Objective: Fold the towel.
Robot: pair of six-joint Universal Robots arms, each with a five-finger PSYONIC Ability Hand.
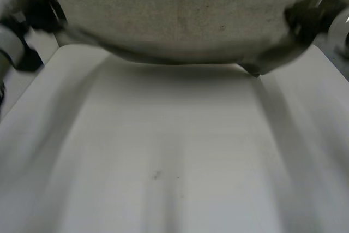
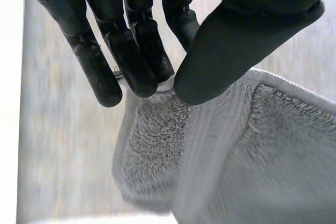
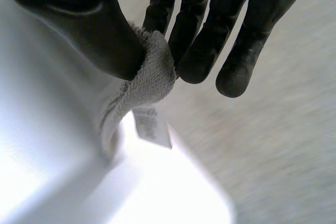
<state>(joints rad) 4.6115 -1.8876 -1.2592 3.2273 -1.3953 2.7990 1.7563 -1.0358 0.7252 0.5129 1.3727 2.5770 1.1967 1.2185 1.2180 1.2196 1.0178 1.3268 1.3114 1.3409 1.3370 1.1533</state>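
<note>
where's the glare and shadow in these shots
Head view: the towel throws soft shadow on the table beneath it. Right wrist view: glare whites out the area under the right hand, pinching a towel corner. Left wrist view: even light on the towel pinched by the left hand.

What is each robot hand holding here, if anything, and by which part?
The light-grey terry towel: left robot hand pinches one upper corner between thumb and fingers, right robot hand the other.

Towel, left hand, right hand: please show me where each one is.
towel (image 1: 185,15): head view, middle of the cloth.
left hand (image 2: 236,45): left wrist view, the thumb pinching a towel corner.
right hand (image 3: 79,24): right wrist view, the thumb pinching a towel corner.
</note>
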